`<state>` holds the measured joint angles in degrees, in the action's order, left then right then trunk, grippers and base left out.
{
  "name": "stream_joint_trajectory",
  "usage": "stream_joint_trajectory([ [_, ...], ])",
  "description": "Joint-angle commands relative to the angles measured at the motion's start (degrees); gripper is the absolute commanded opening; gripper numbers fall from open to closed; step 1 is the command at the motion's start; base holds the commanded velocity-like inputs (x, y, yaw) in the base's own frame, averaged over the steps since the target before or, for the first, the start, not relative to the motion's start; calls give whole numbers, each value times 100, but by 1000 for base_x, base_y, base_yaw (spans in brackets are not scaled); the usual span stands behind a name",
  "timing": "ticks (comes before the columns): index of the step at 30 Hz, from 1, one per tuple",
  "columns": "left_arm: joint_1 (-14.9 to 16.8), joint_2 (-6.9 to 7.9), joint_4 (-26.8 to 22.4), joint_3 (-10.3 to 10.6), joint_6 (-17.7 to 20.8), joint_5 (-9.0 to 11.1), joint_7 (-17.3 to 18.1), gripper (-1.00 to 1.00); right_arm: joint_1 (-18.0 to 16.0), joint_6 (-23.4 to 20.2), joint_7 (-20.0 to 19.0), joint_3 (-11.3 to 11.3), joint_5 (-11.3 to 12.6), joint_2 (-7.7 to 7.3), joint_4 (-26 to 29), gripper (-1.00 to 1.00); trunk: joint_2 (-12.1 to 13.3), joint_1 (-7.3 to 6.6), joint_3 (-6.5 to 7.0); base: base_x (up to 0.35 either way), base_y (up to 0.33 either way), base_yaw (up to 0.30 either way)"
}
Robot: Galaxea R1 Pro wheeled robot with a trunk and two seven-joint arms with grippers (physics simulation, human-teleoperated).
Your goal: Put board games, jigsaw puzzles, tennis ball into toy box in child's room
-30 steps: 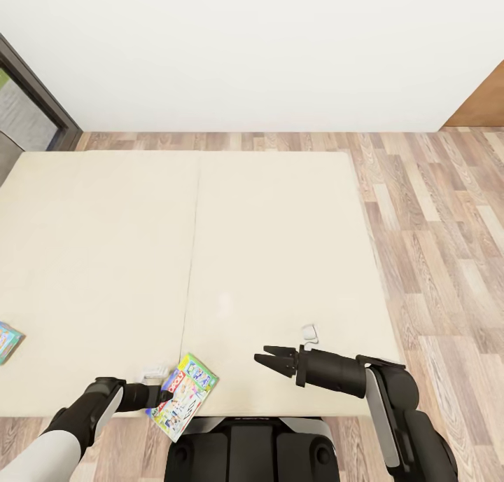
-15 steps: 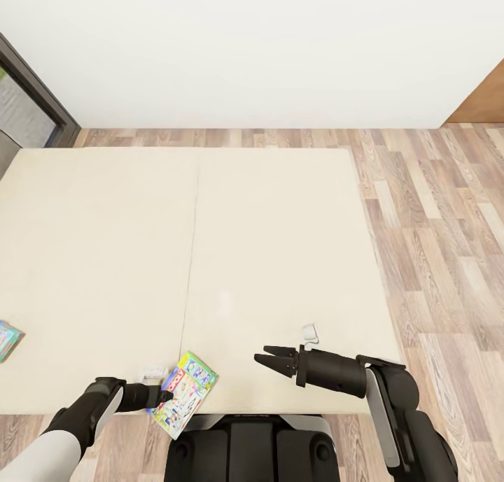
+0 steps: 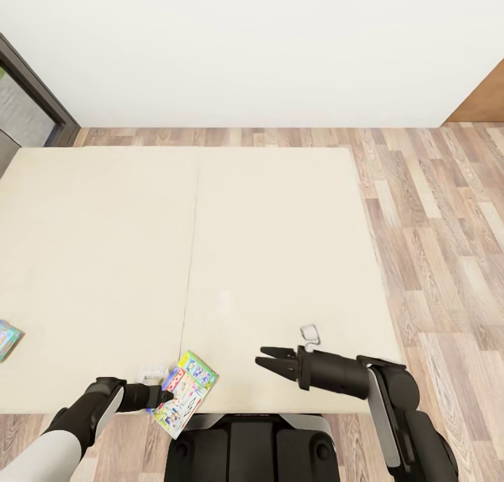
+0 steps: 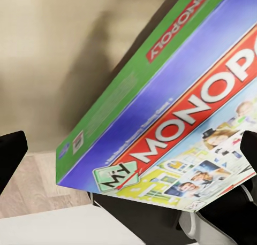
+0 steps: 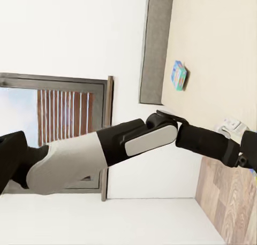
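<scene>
The green Monopoly board game (image 3: 186, 392) lies at the near edge of the beige bed (image 3: 266, 244), partly overhanging it. My left gripper (image 3: 165, 396) is at the box's left edge. In the left wrist view its fingers (image 4: 10, 157) stand wide apart on either side of the tilted Monopoly box (image 4: 176, 111), so it is open. My right gripper (image 3: 260, 356) hovers open and empty over the bed's near right part. A smaller blue board game (image 3: 5, 339) lies at the bed's left edge, and the same blue box (image 5: 179, 75) is in the right wrist view near the grey headboard (image 5: 156, 41).
Two small white cameras sit on my wrists, one (image 3: 155, 373) beside my left gripper and one (image 3: 310, 335) just beyond my right arm. Wood-plank floor (image 3: 441, 244) runs along the bed's right side and a white wall behind. A dark-framed window (image 3: 28, 97) stands at the left.
The whole view has shifted slightly. My right gripper has edged a little, and the white camera on its wrist looks slightly displaced. The left gripper stays at the Monopoly box.
</scene>
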<state>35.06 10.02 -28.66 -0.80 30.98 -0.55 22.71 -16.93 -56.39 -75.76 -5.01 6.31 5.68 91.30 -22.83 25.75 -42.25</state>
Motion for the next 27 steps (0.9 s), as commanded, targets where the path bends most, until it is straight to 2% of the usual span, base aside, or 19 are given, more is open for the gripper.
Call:
stream_joint_trajectory([
  [1,0,0,-8,-7,34,-6,23,100,-3,-24,-190,-8,-1,4,1,100,-9,3,-9,0,0,0],
  [7,0,0,-8,0,32,-6,23,100,-3,-7,-469,-39,-6,3,2,100,-9,3,-17,0,0,0],
  [16,0,0,-8,1,31,-6,23,100,0,-4,-507,-93,-7,3,2,100,-9,3,-32,0,0,0],
  [27,0,0,-8,9,31,-6,23,100,5,-4,-511,-96,-15,3,2,100,-9,3,-123,0,0,0],
])
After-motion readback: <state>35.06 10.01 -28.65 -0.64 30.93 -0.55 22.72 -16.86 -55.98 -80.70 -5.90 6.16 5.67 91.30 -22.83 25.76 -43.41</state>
